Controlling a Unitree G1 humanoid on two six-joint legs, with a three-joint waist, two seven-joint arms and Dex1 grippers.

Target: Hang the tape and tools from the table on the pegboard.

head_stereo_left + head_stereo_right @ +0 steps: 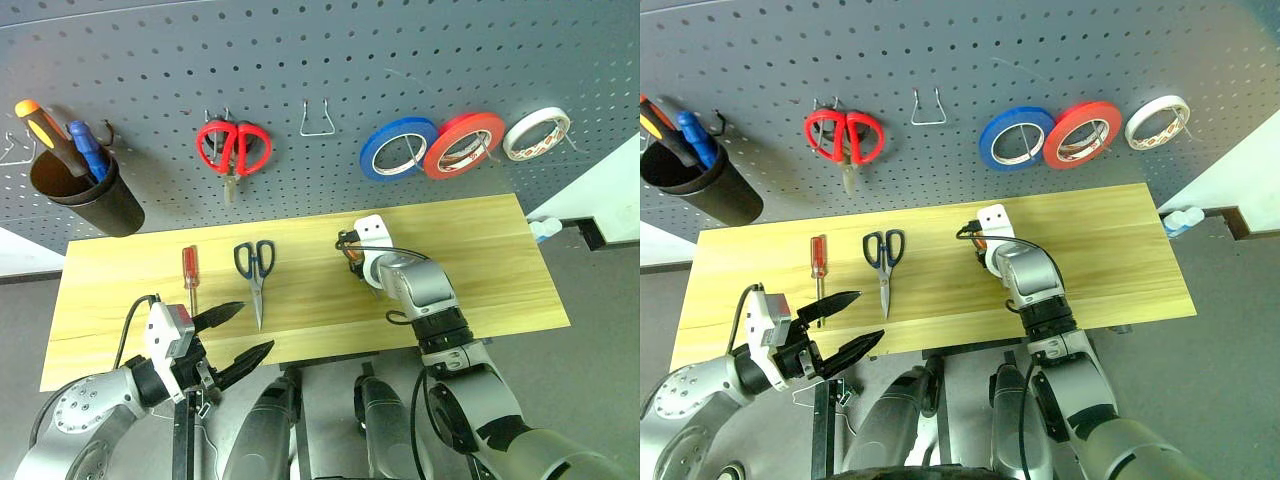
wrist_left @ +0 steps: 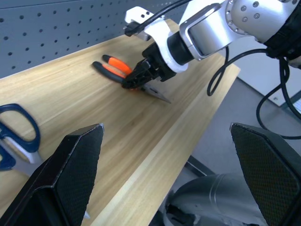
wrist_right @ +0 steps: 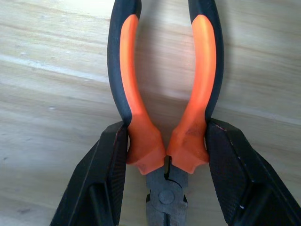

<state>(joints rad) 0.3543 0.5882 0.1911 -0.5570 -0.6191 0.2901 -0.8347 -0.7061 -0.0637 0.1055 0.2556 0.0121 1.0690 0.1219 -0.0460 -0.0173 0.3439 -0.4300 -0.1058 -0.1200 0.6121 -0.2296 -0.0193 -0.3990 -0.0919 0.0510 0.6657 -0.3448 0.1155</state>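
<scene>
Small pliers (image 3: 136, 94) with orange-and-black handles lie on the light wood table (image 1: 490, 260). My right gripper (image 3: 167, 126) is shut on them, one finger pressed against each handle base. The left wrist view shows that grip from the side, with the pliers (image 2: 115, 66) resting on the wood. Dark-handled scissors (image 1: 255, 262) and a red-handled screwdriver (image 1: 189, 270) lie on the left half of the table. My left gripper (image 1: 255, 327) hovers open and empty at the front edge, near the scissors' tip. The red tape (image 1: 462, 145) hangs on the grey pegboard (image 1: 320, 60).
On the pegboard hang a black cup (image 1: 85, 185) with orange and blue screwdrivers, red-handled scissors (image 1: 233, 147), a bare wire hook (image 1: 317, 118), a blue roll (image 1: 398, 148) and a white roll (image 1: 535, 133). The table's right end is bare wood.
</scene>
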